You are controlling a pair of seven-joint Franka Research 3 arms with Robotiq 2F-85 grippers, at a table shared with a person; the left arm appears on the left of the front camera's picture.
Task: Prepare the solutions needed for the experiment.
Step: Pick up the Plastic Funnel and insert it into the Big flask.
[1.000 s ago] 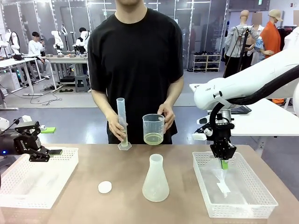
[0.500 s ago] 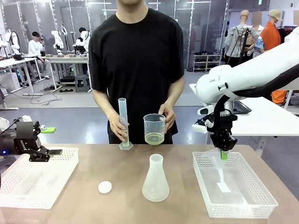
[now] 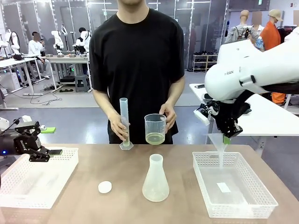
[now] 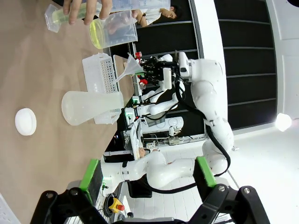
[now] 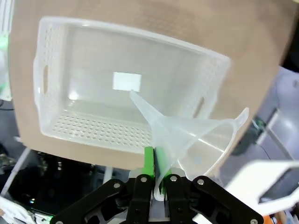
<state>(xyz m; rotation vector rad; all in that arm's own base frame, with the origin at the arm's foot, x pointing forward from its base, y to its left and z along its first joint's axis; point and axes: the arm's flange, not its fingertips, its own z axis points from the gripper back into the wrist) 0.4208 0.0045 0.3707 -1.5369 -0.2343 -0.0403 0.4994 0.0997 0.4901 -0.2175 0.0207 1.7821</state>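
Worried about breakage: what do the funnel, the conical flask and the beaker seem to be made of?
The funnel: translucent milky plastic, probably; the basket shows through it. The conical flask: frosted white, matte, likely plastic, no glassy glints. The beaker: clear, slightly hazy wall, likely plastic; pale yellow liquid shows through.

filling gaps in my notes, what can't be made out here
- front view: cylinder scale marks, too small; its lower part behind the person's hand
- front view: white patch in the right basket, too small to read
- right wrist view: funnel rim's gripped part, hidden by the right claw
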